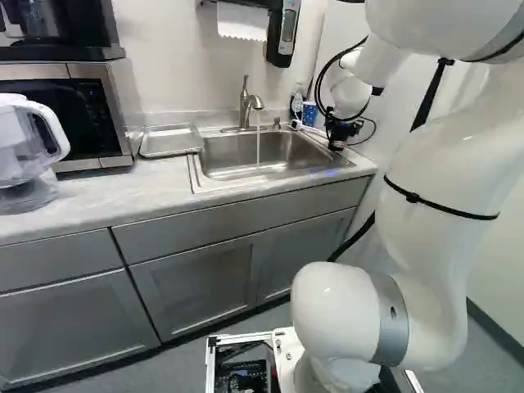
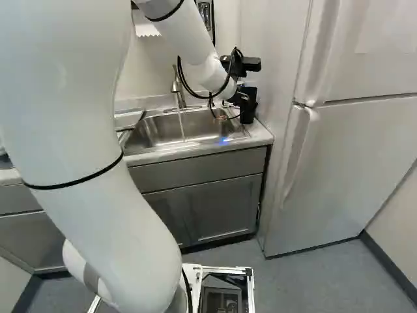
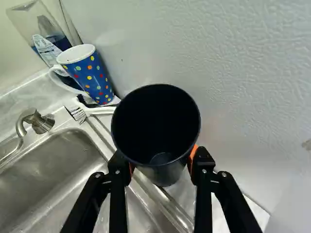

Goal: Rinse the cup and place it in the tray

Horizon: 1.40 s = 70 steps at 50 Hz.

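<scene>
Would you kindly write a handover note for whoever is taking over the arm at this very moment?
End effector: shut on the black cup, one finger on each side, mouth facing the wrist camera.
Where things are: the cup is at the refrigerator side of the sink, away from the running water; I can't tell if it touches the counter. The tray is across the sink, by the microwave. The dotted mug stands ungripped.
Done: cup gripped. Whether it has been rinsed doesn't show.
Left: rinse it, unless already done, then set it in the tray.
</scene>
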{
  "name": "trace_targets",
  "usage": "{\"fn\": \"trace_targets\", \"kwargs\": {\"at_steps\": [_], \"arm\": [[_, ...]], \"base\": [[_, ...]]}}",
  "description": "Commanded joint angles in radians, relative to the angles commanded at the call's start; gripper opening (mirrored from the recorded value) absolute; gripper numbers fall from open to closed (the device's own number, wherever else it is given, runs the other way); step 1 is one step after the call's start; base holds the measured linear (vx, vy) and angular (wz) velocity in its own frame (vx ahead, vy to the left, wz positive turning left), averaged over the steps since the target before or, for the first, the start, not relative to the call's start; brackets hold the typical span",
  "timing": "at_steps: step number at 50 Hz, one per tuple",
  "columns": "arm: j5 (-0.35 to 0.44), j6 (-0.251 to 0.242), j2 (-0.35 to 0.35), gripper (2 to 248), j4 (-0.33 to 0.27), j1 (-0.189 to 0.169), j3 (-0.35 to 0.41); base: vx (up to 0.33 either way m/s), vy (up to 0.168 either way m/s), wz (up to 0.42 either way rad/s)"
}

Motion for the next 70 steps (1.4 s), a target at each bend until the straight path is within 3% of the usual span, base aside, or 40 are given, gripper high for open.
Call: {"fn": "trace_targets", "kwargs": {"at_steps": [41, 70], "arm": [[0.000, 0.000, 0.052, 123, 0.000, 0.006, -0.008], [0.000, 0.000, 0.120, 123, 0.000, 0.070, 0.023]], "base": [[0.000, 0.000, 0.000], [0.000, 0.000, 0.000]]}}
